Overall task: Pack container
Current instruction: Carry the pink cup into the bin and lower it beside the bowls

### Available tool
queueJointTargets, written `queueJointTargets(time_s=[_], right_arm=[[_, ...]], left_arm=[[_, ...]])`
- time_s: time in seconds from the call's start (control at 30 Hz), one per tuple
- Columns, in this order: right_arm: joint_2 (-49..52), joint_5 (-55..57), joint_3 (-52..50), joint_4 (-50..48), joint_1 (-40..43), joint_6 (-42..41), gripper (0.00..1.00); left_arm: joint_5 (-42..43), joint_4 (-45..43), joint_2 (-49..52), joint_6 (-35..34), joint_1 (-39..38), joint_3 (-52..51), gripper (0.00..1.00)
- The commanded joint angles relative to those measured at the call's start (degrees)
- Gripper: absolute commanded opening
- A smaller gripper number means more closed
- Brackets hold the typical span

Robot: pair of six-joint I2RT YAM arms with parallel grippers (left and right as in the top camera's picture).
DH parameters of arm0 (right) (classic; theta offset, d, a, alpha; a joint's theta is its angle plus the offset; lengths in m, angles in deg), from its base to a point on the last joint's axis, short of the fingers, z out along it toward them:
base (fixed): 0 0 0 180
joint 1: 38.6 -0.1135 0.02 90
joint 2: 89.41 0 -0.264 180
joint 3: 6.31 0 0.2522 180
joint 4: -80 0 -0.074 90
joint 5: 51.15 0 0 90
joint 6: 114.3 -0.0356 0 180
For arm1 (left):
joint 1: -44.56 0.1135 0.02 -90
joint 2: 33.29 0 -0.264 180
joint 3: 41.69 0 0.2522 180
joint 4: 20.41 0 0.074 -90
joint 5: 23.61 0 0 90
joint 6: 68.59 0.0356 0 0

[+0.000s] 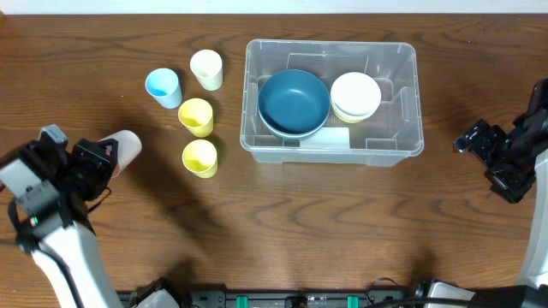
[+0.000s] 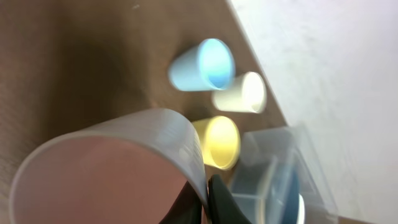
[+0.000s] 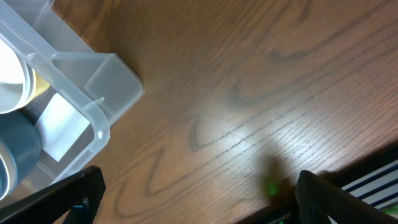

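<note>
The brown wooden worktop (image 1: 342, 231) carries everything. The container (image 1: 402, 103), a big clear plastic box with a rolled rim, sits right of the middle, towards the far edge. Inside it, on its left side, is a round dark blue bowl (image 1: 294, 103). Just beside that, on the right, is a round white bowl (image 1: 355, 92) sitting in a pale yellow bowl (image 1: 349, 117). A flat white card (image 1: 327, 138) lies by the container's near wall.

Four small plastic cups stand close together to the left of the container, but not touching it. They are a light blue cup (image 1: 163, 87), a cream cup (image 1: 207, 68), a yellow cup (image 1: 196, 117) and a second yellow cup (image 1: 200, 157) nearer the front.

The left end effector (image 1: 107, 156) is at the left side of the worktop, well apart from the container. It is closed tight on the rim of a pale pink plastic cup (image 1: 128, 145), which is tipped on its side with its mouth facing the left wrist camera.

The right end effector (image 3: 205, 196) is to the right of the container, near one corner. Its fingers (image 3: 84, 196) are spread wide with nothing between them.
</note>
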Motion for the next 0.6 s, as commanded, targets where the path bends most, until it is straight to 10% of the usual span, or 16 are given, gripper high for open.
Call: queueJointTargets(time_s=[0.0,0.57], right_arm=[[-0.63,-0.2,-0.02,0.07,0.31,-0.61,0.99],[-0.61,-0.2,-0.02,0.07,0.31,-0.61,0.99]], left_arm=[[-0.37,1.16,-7.19,0.2,-3.3,2.91,0.06],[-11.37,1.07,-11.28,-4.24,-39.95,19.69,0.06]])
